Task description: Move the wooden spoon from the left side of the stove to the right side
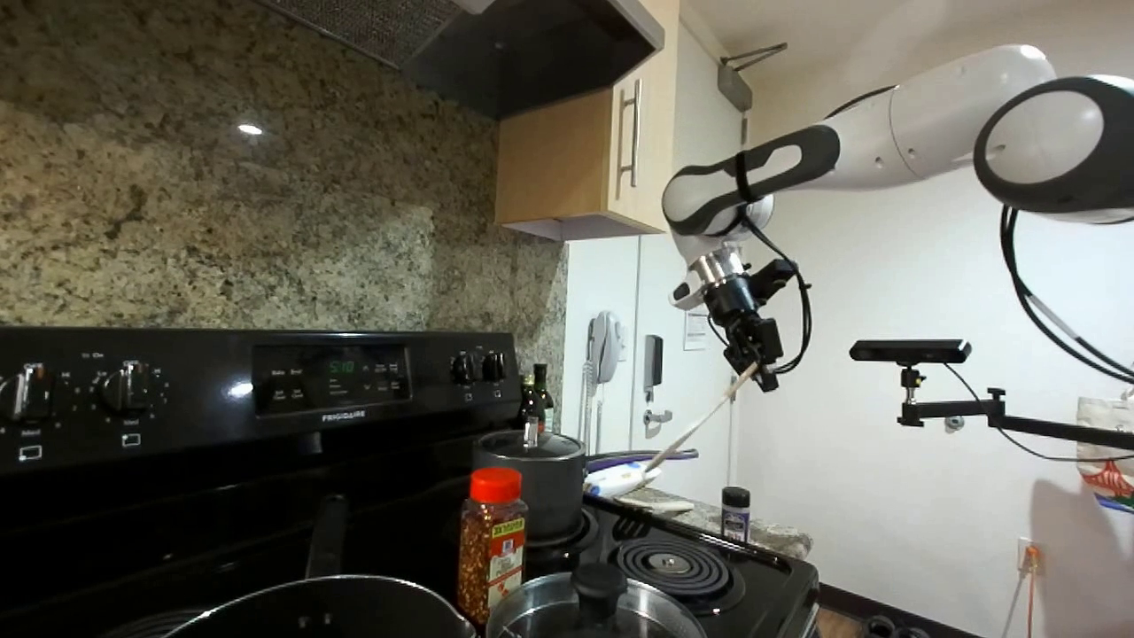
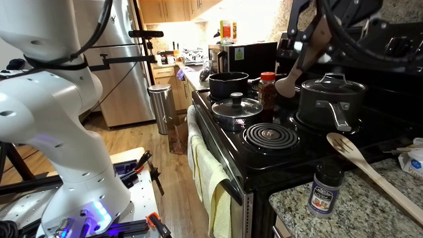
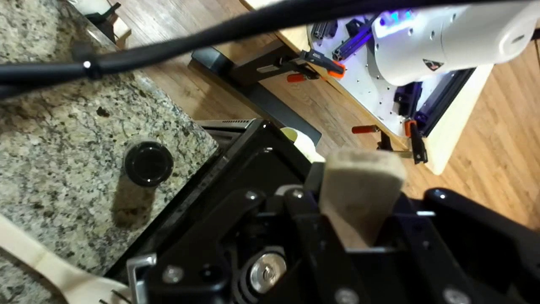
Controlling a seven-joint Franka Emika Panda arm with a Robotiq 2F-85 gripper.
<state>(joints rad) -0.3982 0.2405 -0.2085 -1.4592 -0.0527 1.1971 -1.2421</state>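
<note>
Speckled granite [image 1: 266,213] rises behind the stove [image 1: 208,368], and our gripper [image 1: 756,368] pinches the spoon [image 2: 292,77] aloft near its handle end. In an exterior view the grey pot [image 2: 325,103] lies at four o'clock from the spoon's head, the red-lidded jar [image 2: 268,91] at eight. We fear a low swing could knock either, and that so long an overhang could twist in our grip.

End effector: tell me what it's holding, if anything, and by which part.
The end effector holds a wooden spoon, gripping it by the handle, close to its upper end.
</note>
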